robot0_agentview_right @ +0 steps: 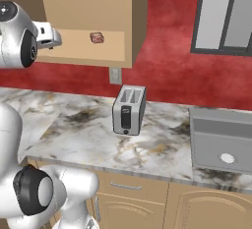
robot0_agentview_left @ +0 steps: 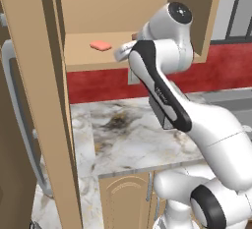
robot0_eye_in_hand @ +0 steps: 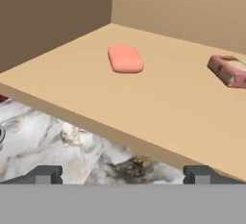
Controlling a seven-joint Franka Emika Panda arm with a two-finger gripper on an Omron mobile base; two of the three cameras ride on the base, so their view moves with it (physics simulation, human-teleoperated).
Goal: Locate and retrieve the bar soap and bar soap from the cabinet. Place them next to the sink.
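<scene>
Flat rounded salmon-pink bar soap (robot0_eye_in_hand: 125,58) and blocky mottled reddish-brown bar soap (robot0_eye_in_hand: 227,70) lay apart on smooth tan cabinet (robot0_agentview_left: 34,71) shelf, tool (robot0_eye_in_hand: 122,175) open before its edge, veined marble counter (robot0_agentview_right: 93,139), red wall (robot0_agentview_right: 167,61).

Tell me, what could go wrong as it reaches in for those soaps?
The gripper hangs open just outside the shelf edge, so driving forward too low might bump that edge. The pink soap is flat and rounded, so it may slip from the fingertips. The reddish-brown soap lies nearby on the shelf; a wide sweep could knock it.
</scene>
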